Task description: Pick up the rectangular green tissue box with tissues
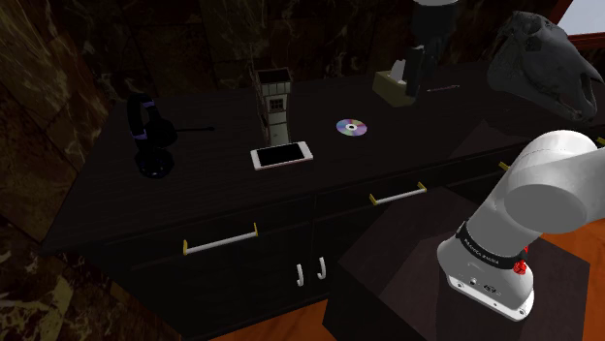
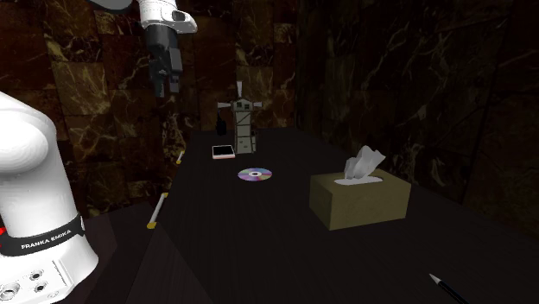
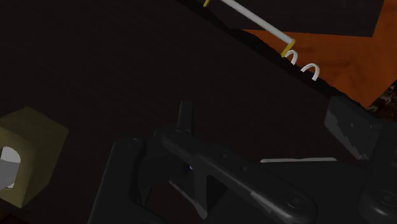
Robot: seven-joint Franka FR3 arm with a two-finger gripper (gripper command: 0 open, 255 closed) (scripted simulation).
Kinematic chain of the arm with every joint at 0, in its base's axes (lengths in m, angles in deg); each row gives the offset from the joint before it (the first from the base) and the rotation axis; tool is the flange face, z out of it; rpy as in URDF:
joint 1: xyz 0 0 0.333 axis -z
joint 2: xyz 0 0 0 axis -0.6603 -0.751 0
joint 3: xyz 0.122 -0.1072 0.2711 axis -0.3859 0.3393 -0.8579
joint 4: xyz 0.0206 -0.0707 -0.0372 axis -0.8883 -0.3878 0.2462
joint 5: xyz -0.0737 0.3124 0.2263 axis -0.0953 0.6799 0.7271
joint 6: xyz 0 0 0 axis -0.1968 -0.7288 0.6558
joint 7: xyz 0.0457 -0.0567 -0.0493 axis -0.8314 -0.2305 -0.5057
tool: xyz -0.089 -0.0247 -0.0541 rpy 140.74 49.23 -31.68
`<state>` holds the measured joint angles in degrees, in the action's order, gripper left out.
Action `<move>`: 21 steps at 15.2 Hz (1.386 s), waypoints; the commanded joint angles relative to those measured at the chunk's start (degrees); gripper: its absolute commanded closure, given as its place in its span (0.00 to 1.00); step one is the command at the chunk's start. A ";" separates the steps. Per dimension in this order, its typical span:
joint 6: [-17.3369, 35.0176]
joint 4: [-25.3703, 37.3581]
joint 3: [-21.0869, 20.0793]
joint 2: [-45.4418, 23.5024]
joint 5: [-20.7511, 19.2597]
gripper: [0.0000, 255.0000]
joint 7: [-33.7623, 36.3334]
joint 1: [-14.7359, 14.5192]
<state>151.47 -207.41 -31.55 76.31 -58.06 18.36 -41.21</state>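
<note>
The tissue box (image 2: 360, 200) is a dull olive-green block with white tissues (image 2: 363, 164) poking from its top. It stands on the dark cabinet top (image 2: 259, 233), right of centre in the shoulder view (image 1: 391, 85). My black gripper (image 2: 164, 86) hangs high above the cabinet's front edge, well clear of the box, and appears next to it in the shoulder view (image 1: 417, 82). Seen from the wrist, the gripper (image 3: 264, 118) is open with nothing between the fingers. The box (image 3: 28, 156) lies far below, off beyond one finger.
On the cabinet top are a shiny disc (image 1: 351, 127), a white-rimmed phone (image 1: 282, 155), a small windmill model (image 1: 273, 102), dark headphones (image 1: 150, 136) and a pen (image 2: 447, 289). An animal skull (image 1: 543, 53) stands at the shoulder view's right. Drawer handles (image 1: 221, 242) line the front.
</note>
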 commanded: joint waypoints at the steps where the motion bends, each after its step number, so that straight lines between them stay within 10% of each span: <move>1: 0.00 0.00 0.00 0.00 0.00 0.00 0.00 0.00; 13: 15.95 -1.56 23.56 -2.08 -6.06 0.00 -25.50 1.91; 21: 25.08 5.97 41.66 -13.10 -1.60 0.00 -44.64 -3.37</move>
<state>175.27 -202.28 7.57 64.69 -60.57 -23.32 -43.69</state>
